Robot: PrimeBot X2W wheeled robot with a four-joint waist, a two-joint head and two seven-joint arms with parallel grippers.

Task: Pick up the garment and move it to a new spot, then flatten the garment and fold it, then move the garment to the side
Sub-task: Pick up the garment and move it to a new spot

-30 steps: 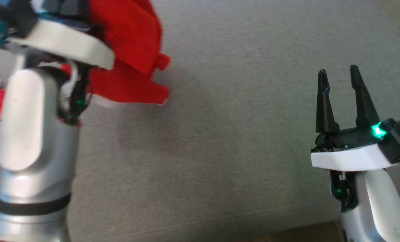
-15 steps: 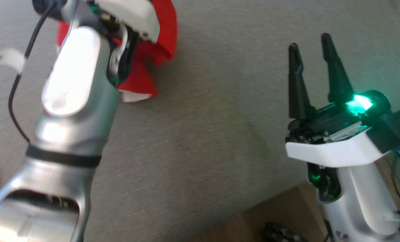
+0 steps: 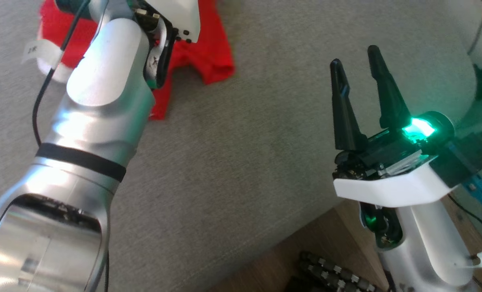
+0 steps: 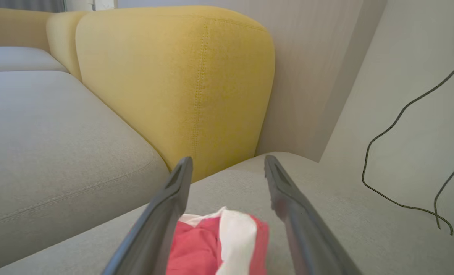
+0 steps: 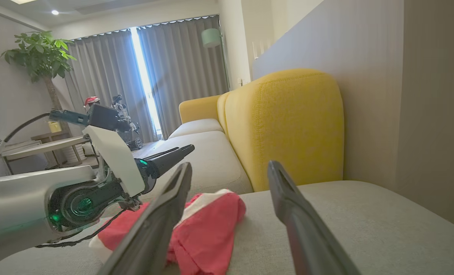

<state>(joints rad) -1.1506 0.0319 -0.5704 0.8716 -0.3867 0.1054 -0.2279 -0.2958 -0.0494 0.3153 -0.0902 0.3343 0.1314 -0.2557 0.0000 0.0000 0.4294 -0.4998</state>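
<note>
L gripper point(image 4: 228, 159): jaws spread wide, nothing pinched. Red garment point(image 4: 196, 248) lay crumpled on the grey sofa seat point(image 3: 245, 162) at 6 o'clock, below the gap. In head view the garment sat at 11 o'clock, partly hidden by the L forearm, the L fingers out of frame. R gripper point(image 3: 354, 56), 3 o'clock: spread, empty, well apart from it. Soft cloth w/ white trim; seat finely woven.

Grey sofa seat point(image 3: 245, 154), one red garment point(image 3: 210, 61) on it

We see the garment lying crumpled in a heap on the seat cushion, white trim showing at its edges, near the yellow backrest point(image 4: 173, 84).
</note>
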